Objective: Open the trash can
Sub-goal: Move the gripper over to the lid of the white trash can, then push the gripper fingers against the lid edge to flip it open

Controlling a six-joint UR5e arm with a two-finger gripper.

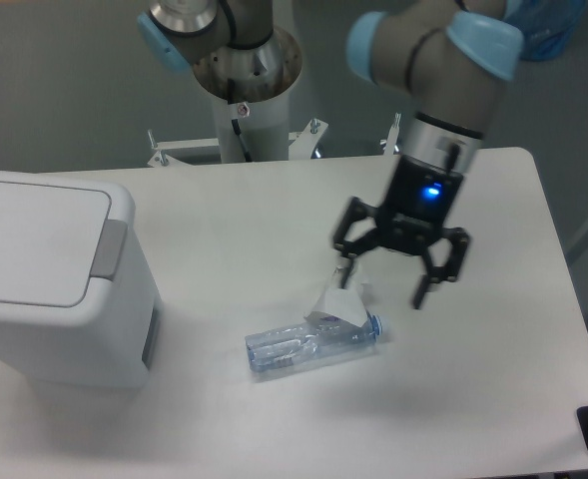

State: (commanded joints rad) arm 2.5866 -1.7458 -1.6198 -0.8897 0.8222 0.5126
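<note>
The trash can [54,289] is a large white boxy bin at the left of the table, its flat lid down and a grey push tab [109,249] on the lid's right edge. My gripper [383,281] hangs right of centre, well to the right of the bin, with its fingers spread open and nothing between them. It hovers well above and to the right of a clear crushed plastic bottle [308,346] that lies on its side on the table.
A white label or paper scrap [338,304] sticks up from the bottle under my left finger. The white table [224,210] ends at the right edge near x 600. The robot base [244,90] stands behind the table.
</note>
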